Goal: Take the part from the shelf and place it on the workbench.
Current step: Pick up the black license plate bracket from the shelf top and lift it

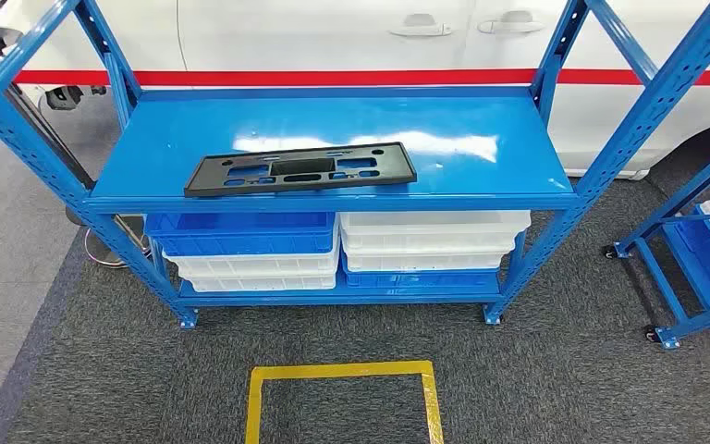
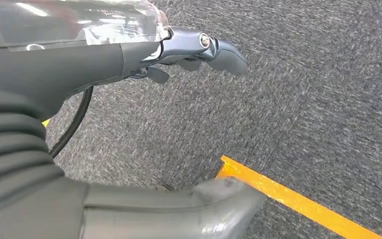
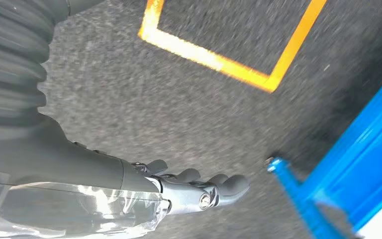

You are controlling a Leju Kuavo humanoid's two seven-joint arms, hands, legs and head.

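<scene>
Your part [image 1: 300, 168], a flat black plate, lies on the blue shelf [image 1: 481, 166], its long axis running left to right along the front edge, slightly left of centre; so your left hand [image 2: 179, 55] looks marginally nearer; both it and your right hand [image 3: 189, 186] hang low over the carpet [image 3: 179, 99], fingers released, holding nothing; the workbench is out of frame.
</scene>
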